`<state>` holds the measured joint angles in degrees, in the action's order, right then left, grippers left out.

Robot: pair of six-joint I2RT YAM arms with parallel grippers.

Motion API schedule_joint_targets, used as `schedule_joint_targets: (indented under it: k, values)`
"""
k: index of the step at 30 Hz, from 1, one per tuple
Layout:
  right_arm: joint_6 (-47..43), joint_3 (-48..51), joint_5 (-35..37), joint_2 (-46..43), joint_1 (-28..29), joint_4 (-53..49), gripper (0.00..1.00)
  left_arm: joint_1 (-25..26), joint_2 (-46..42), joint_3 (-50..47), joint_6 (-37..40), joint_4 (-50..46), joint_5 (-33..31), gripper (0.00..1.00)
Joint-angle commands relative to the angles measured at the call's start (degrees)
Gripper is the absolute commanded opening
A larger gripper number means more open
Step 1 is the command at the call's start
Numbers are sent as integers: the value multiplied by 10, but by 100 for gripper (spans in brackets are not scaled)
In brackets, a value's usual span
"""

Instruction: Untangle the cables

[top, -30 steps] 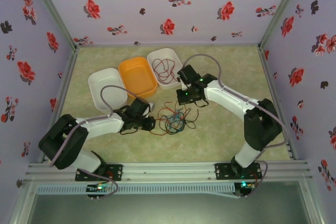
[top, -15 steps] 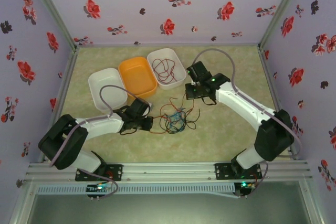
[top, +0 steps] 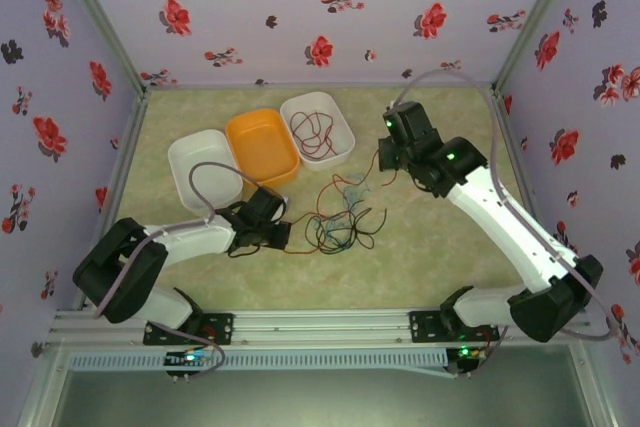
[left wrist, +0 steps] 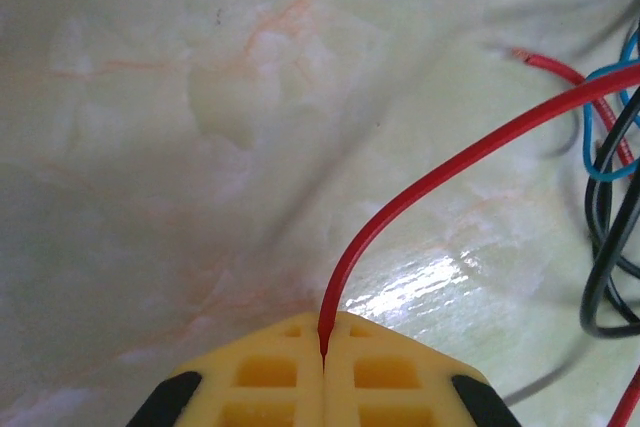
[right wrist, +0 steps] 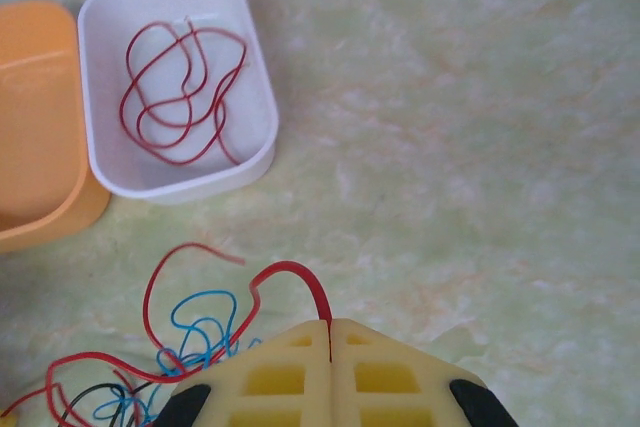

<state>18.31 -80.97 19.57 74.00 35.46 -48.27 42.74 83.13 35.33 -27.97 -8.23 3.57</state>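
Two claws, each clamped on red wire [left wrist: 420, 182]: left claw [left wrist: 322, 335] near-left of cables [top: 338, 229], right claw [right wrist: 330, 327] far-right; tangle lies between, axis diagonal across surface [top: 430, 247].

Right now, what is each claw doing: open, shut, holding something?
Left gripper: shut on a red cable.
Right gripper: shut on a red cable too.

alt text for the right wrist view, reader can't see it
The right arm's yellow jaws are shut on a red cable over a pale green table. Beyond, a white tub holding a coiled red wire sits beside an orange tub.
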Motion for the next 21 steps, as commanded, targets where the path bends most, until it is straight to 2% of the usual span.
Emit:
schedule_joint_targets:
  k: [1,7,12,18,21]
  values:
    - [-32,-34,69,-20,-3,-26,5,-6,-3,-5,2,-15,-12,0]
    - [-60,-79,105,-31,-3,-32,5,-6,-6,-4,2,-18,-14,0]
    - [-82,-106,102,-39,-3,-21,5,-6,-13,-1,4,-22,-16,0]
    - [-122,-157,147,-41,-3,-16,4,-6,-14,2,11,-33,-20,0]
    - [-135,-174,142,-41,-3,0,4,-6,-15,3,11,-33,-21,0]
